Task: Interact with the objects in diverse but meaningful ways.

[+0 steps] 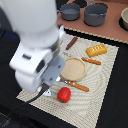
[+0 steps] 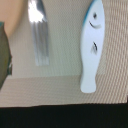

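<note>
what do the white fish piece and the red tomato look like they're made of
White fish-shaped toy piece: likely smooth moulded plastic or painted wood, since it has flat, even colour and painted-on dark eye and markings. Round red toy tomato: probably glossy plastic, uniform red with a soft highlight. Both views are blurry, so the materials stay uncertain.

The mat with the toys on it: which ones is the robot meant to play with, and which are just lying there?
To play with: red tomato, yellow bread loaf, sausage stick, white fish.

Just lying there: grey pots, tan plate, fork.
</note>
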You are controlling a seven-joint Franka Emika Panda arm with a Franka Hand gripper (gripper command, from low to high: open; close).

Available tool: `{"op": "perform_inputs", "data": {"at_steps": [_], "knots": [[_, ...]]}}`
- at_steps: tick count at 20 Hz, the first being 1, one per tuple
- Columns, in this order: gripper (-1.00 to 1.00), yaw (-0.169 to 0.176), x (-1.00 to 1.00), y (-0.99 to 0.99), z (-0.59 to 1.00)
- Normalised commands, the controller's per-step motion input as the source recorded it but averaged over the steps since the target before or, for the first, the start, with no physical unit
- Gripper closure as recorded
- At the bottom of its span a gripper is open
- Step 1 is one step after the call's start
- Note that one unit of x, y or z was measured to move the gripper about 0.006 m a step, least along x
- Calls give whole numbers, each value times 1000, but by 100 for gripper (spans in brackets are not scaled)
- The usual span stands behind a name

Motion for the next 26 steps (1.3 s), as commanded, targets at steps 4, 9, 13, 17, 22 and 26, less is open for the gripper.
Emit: {"op": "perform_inputs", "data": {"at_steps": [4, 9, 13, 17, 22, 26], "knots": [[-100, 0, 784, 631, 456], [-100, 0, 743, 663, 265], [-100, 2, 678, 691, 105], [-100, 42, 514, 776, 14], [-100, 22, 605, 747, 18], [-100, 22, 650, 700, 4]]}}
